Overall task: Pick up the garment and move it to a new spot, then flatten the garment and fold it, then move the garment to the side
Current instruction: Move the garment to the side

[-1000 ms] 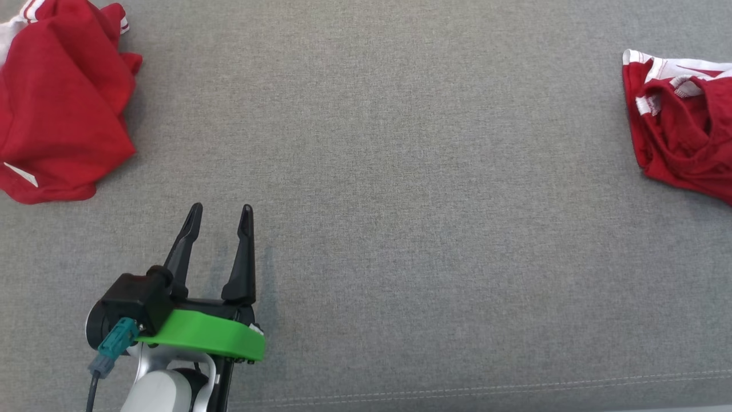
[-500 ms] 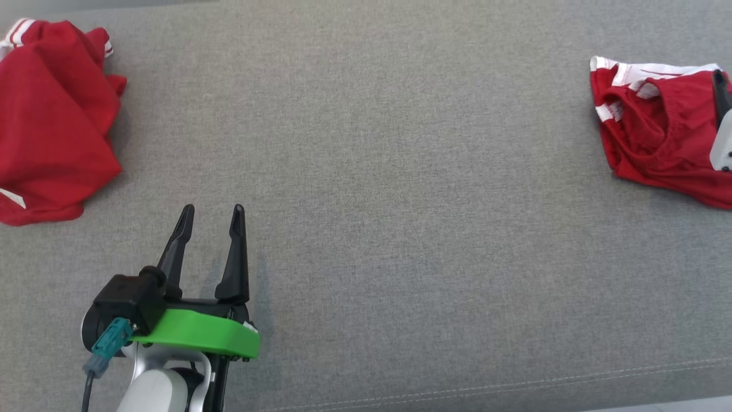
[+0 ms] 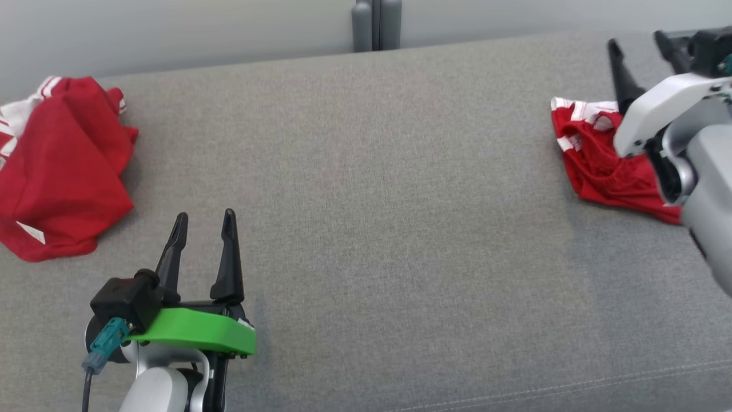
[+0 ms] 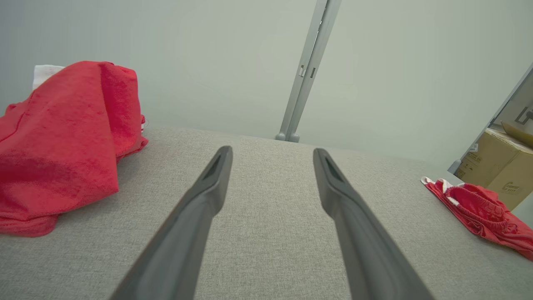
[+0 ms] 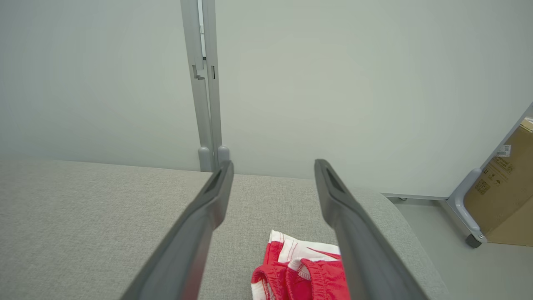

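- I am counting two garments, both red with white trim, both lying on the one grey upholstered cushion (image 3: 372,200) that is stretching across the head view.
- The red shorts (image 3: 595,166), crumpled with the elastic waistband showing, are lying at the right of the head view, near the cushion's far right edge.
- The other red garment (image 3: 57,171) is sitting bunched at the left of the head view, well apart from the shorts, with bare cushion running between them.
- I am working with two pincers, and neither one is gripping anything.
- My right pincer (image 3: 636,40) is hanging over the shorts at the upper right of the head view, fingers spread wide and pointing toward the far edge. In its wrist view the shorts are showing at the bottom, between and under the fingers.
- My left pincer (image 3: 205,215) is hovering at the lower left, fingers wide apart, over bare cushion and near the bunched garment without touching it.
- One grey partition post (image 3: 376,26) is standing behind the cushion at top centre.
- One cardboard box (image 5: 506,187) is standing on the floor at the right edge of the right wrist view. I cannot tell what it is holding.
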Available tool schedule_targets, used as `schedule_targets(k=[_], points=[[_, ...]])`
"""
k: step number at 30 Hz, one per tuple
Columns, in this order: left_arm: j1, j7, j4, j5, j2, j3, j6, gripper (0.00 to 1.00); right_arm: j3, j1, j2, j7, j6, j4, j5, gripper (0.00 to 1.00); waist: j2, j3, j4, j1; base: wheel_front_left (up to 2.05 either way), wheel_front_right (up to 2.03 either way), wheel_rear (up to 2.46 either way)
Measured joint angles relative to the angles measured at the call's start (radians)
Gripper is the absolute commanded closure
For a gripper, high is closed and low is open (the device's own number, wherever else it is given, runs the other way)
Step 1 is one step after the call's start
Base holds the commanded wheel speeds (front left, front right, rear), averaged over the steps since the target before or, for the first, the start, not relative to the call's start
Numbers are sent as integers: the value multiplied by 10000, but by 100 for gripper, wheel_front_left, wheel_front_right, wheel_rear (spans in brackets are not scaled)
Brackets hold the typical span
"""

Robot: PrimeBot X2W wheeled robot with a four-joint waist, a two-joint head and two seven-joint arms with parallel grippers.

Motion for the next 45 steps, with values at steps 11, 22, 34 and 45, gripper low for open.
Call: schedule_targets(k=[11,22,34,45], points=[[553,-90,393,-92,-59,201,0,0,-876,1884,800,4,-700,-2090,2,0,0,-1205,92,0,0,0,0],[1318,-178,497,-63,-71,585,2,0,-1513,4045,1356,6,-1164,-4021,-677,0,0,-1773,269,0,0,0,0],[1887,-341,510,96,-211,1012,40,0,-2320,6303,1643,6,-1212,-5580,-1588,0,0,-1901,201,0,0,0,0],[2122,-357,533,268,-238,903,40,0,-2993,7531,1929,6,-1212,-6287,-2368,0,0,-1945,163,0,0,0,0]])
